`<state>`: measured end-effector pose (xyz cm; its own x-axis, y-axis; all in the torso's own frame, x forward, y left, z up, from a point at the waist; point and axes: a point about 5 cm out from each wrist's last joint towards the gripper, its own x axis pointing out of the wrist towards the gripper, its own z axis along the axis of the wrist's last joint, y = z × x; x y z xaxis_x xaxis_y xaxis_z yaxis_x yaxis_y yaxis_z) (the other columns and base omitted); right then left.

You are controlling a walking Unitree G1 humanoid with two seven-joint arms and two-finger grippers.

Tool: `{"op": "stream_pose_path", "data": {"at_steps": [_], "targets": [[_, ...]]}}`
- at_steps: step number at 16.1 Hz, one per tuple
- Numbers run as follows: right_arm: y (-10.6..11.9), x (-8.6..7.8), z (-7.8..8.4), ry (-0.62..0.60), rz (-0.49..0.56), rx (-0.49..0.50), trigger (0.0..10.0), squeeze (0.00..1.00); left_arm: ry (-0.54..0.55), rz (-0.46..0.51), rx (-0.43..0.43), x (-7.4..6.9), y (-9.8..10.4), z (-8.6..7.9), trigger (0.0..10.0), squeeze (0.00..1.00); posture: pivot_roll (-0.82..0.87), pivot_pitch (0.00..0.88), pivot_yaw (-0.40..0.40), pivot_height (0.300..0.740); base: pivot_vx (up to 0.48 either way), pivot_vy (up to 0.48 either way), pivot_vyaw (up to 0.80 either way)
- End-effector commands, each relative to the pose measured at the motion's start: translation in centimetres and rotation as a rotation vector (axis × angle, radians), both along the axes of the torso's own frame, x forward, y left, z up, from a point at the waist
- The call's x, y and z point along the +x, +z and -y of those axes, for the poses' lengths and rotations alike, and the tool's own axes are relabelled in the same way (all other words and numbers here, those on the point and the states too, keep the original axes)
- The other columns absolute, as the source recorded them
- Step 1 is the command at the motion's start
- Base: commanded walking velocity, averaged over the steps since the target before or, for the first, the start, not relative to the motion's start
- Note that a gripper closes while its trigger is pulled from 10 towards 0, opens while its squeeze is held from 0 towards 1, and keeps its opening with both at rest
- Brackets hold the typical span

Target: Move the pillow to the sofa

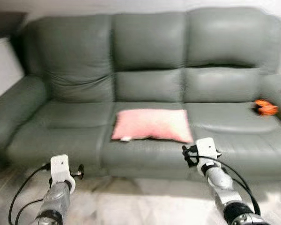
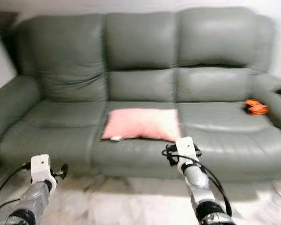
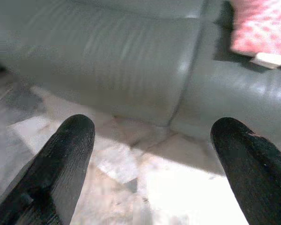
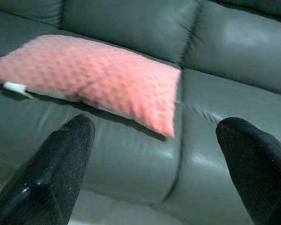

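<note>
Pink pillow lying flat on the middle seat of the grey sofa.
Both hands released and apart from the pillow — the right hand just before the sofa's front edge, the left hand over the floor below its left seat.

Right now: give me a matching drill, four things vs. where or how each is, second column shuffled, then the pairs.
Things:
1. pillow
2. orange thing
3. left hand
4. right hand

Places or states:
A. open, over pale floor in front of the sofa
B. flat on the middle seat
C. open, by the seat front near the pillow
D. on the right seat near the armrest

Pairs: 1-B, 2-D, 3-A, 4-C
</note>
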<state>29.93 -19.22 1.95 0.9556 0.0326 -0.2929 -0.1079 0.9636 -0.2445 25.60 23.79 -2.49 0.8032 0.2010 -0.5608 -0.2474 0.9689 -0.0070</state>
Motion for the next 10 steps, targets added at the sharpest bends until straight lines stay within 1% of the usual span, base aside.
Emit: {"op": "stream_pose_path", "data": {"at_steps": [1, 5, 7, 10], "targets": [[0.5, 0.43, -0.31, 0.014, 0.022, -0.003, 10.0, 0.0, 0.005, 0.006, 0.015, 0.1, 0.24, -0.48, 10.0, 0.0, -0.25, 0.0, 0.045, 0.74, 0.0, 0.0, 0.8], [0.5, 0.43, -0.31, 0.014, 0.022, -0.003, 10.0, 0.0, 0.005, 0.006, 0.015, 0.1, 0.24, -0.48, 10.0, 0.0, -0.25, 0.0, 0.045, 0.74, 0.0, 0.0, 0.8], [0.34, 0.2, 0.16, 0.008, 0.016, -0.017, 10.0, 0.0, -0.003, 0.015, 0.034, 0.52, 0.53, -0.28, 10.0, 0.0, -0.25, 0.0, 0.051, 0.74, 0.0, 0.0, 0.8], [0.31, 0.2, -0.02, 0.013, 0.015, -0.018, 10.0, 0.0, -0.001, 0.02, 0.043, 0.64, 0.65, -0.28, 10.0, 0.0, -0.25, 0.0, 0.052, 0.74, 0.0, 0.0, 0.8]]}}
